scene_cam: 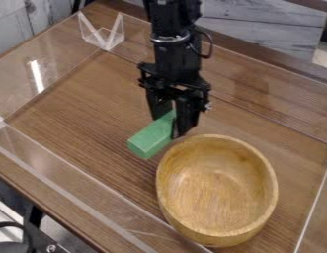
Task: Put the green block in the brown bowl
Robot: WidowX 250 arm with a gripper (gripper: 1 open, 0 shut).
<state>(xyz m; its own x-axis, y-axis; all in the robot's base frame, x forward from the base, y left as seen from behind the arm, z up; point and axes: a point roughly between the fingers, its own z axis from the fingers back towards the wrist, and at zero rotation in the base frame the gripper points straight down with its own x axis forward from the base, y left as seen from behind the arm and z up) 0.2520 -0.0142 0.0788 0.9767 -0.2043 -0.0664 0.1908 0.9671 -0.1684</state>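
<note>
The green block (151, 137) hangs tilted just above the wooden table, its upper end pinched between the black fingers of my gripper (174, 120), which points straight down and is shut on it. The block's lower end reaches toward the front left. The brown bowl (217, 188), round and light wood with a thick rim, rests at the front right with nothing inside. The held block is close beside the bowl's upper-left rim, outside it.
A wooden table (73, 109) lies under a clear plastic enclosure whose walls run along the left and front edges. A clear triangular stand (100, 30) sits at the back left. The black arm rises from the gripper toward the top of the view.
</note>
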